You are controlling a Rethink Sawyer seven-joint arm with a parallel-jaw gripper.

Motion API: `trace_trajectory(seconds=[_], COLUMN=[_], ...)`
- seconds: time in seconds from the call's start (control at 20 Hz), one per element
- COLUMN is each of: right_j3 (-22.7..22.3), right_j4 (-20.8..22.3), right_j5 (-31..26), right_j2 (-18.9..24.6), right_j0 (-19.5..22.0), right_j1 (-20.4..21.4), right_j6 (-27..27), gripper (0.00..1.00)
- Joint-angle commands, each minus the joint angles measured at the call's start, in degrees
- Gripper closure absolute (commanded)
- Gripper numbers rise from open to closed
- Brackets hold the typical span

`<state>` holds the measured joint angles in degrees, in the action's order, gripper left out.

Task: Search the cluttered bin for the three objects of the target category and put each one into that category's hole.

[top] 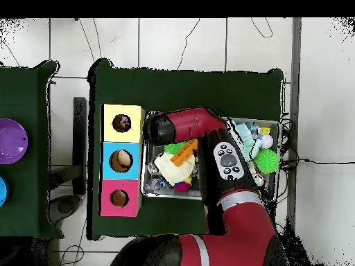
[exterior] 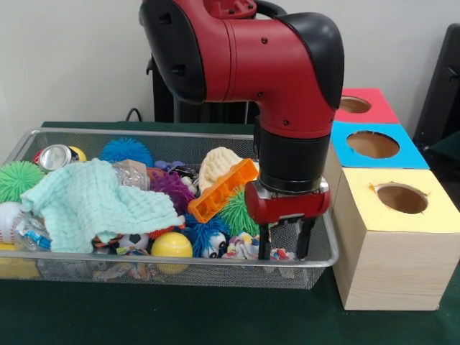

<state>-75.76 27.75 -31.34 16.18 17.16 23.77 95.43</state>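
Note:
A wire mesh bin (exterior: 21, 140) holds a heap of toys. Among them are a mint cloth (exterior: 93, 205), an orange ridged block (exterior: 223, 189), a yellow ball (exterior: 172, 246), a crushed can (exterior: 56, 156), a cream knit piece (exterior: 218, 164) and several spiky balls in blue (exterior: 126, 151), green (exterior: 18, 178) and purple (exterior: 172, 188). My gripper (exterior: 283, 243) hangs inside the bin's right end, open, its fingers (exterior: 264, 243) just above small toys with nothing between them. In the overhead view the arm (top: 187, 128) covers the gripper; the orange block (top: 183, 152) shows beside it.
Three wooden boxes stand right of the bin, each with a round hole: yellow (exterior: 401, 198) nearest, blue (exterior: 372, 144), then red (exterior: 354, 105). From overhead they lie left of the bin (top: 272, 125), in yellow (top: 122, 123), blue (top: 120, 161) and red (top: 119, 198). A purple plate (top: 10, 140) sits on another table.

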Motion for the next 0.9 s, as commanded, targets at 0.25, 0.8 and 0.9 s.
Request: trace_trajectory(seconds=[0.25,0.8,0.9], right_j3=[1.15,-1.20,-2.26], right_j4=[-0.02,-2.03,-1.80], right_j5=[-5.14,-10.34,-10.13], right_j2=[-1.15,1.64,1.69], right_j0=[2.18,3.69,4.34], right_j1=[-3.45,-4.40,-3.87], right_j6=[0.24,-3.43,-3.66], gripper=[0.00,0.00,0.00])
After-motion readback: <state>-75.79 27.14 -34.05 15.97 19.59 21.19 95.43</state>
